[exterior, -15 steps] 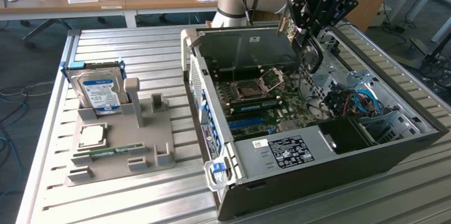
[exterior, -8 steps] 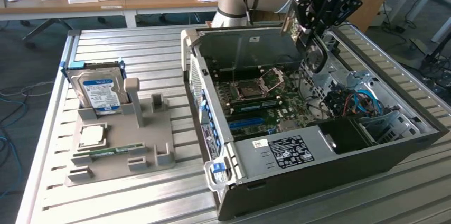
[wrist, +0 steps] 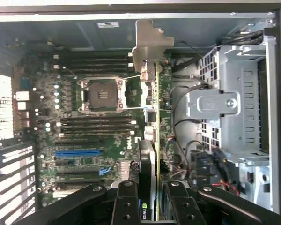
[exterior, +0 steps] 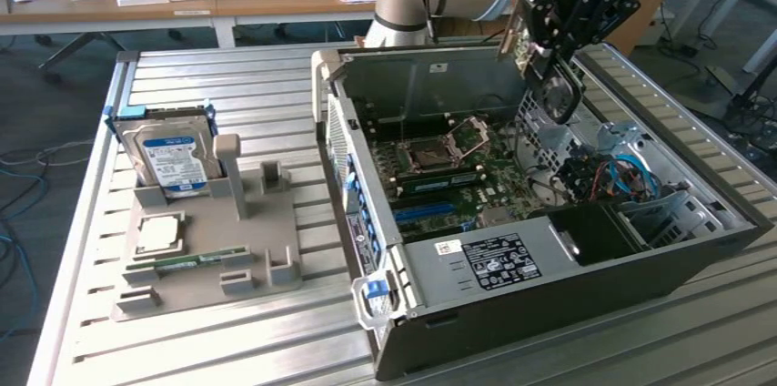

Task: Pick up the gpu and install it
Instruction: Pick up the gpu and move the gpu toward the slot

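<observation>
The gpu (exterior: pixel 559 95) hangs edge-down over the open computer case (exterior: pixel 547 268), its round fan facing the exterior view's left. My gripper (exterior: pixel 552 58) is shut on the card's upper part. In the wrist view the gpu (wrist: pixel 152 154) appears edge-on, with its silvery bracket (wrist: pixel 147 42) at the far end and my black fingers (wrist: pixel 126 201) on either side of it. Well below it lies the motherboard (wrist: pixel 84 136), with the bare processor socket (wrist: pixel 100 96) and a blue slot (wrist: pixel 77 152). The card touches nothing in the case.
A metal drive cage (wrist: pixel 234 108) and loose cables (exterior: pixel 613 177) sit beside the card inside the case. At the exterior view's left a grey holder (exterior: pixel 206 259) carries a blue-labelled hard drive (exterior: pixel 176 154), a processor (exterior: pixel 158 233) and a memory stick (exterior: pixel 195 260).
</observation>
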`<action>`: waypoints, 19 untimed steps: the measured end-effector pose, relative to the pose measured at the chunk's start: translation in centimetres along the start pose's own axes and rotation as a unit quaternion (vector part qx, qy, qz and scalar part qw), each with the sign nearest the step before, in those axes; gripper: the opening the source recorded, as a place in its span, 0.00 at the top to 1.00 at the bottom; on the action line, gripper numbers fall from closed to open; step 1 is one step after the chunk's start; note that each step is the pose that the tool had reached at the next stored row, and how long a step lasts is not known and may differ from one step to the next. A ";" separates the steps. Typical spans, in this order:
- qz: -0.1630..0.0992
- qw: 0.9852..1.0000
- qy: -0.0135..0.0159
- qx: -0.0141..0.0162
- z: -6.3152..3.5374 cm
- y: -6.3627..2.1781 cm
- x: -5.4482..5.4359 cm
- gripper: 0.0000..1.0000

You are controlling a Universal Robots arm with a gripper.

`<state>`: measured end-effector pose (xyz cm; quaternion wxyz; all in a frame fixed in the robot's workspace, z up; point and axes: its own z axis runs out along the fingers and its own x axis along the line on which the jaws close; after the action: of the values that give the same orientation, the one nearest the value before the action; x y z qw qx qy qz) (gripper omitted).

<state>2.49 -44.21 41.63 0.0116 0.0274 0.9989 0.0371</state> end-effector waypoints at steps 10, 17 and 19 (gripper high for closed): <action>0.000 1.000 0.000 0.000 0.04 0.08 -1.4 0.74; -0.004 1.000 0.000 0.000 0.05 0.09 -1.7 0.74; -0.008 1.000 0.001 0.000 0.05 0.09 -1.7 0.74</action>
<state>4.19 -44.21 41.62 0.0113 0.0190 0.9991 0.0373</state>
